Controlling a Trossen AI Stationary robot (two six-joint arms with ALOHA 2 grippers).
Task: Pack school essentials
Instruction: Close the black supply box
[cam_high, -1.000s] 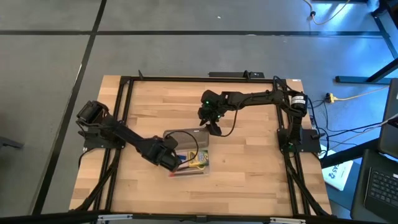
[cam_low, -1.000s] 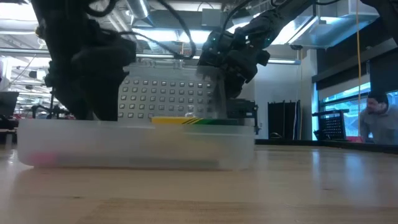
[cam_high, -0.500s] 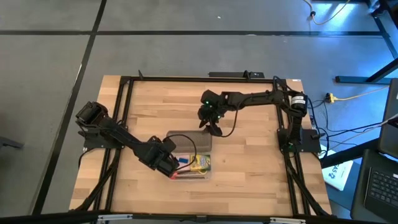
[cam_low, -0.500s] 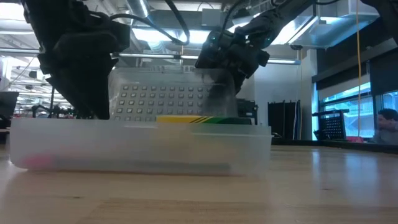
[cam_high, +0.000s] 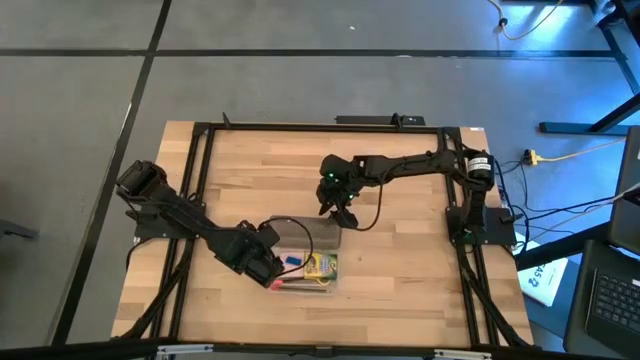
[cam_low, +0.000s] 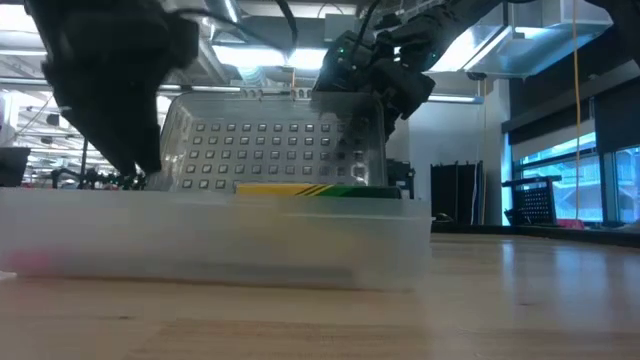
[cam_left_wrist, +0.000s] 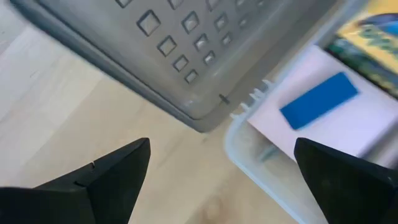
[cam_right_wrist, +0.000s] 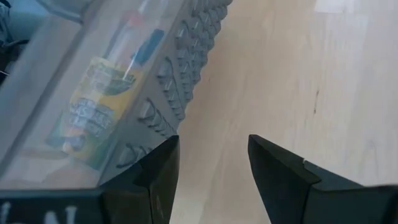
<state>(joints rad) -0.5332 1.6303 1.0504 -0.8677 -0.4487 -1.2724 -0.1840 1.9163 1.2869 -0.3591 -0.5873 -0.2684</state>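
A clear plastic case (cam_high: 305, 272) lies near the table's middle. Its grey dotted lid (cam_high: 305, 234) stands up from the far side (cam_low: 270, 140). Inside lie a green-and-yellow crayon box (cam_high: 321, 265), a small blue block (cam_left_wrist: 318, 99) and pencils (cam_high: 295, 284). Something pink (cam_low: 30, 262) shows through the near wall. My left gripper (cam_high: 266, 270) hangs open over the case's left end, its fingers wide apart above the lid's hinge corner (cam_left_wrist: 211, 118). My right gripper (cam_high: 342, 213) is open at the lid's upper right corner, with only table showing between its fingers. My right gripper has the side of one finger (cam_right_wrist: 158, 155) against the lid's free edge (cam_right_wrist: 163, 127), near that edge's right corner (cam_low: 365, 100). It comes slanting down from the table's far right. Nothing sits between the fingers. The lid stands tilted on its hinge.
Bare wooden table (cam_high: 400, 280) lies to the right of and in front of the case. A black frame (cam_high: 200, 200) runs along the table's edges. A black cable (cam_high: 368, 215) loops below my right wrist.
The case has slid a little toward the table's near edge, with its lid still up. My left gripper has drawn back toward the near left and risen slightly, staying open. My right gripper has followed the lid's edge toward the near edge.
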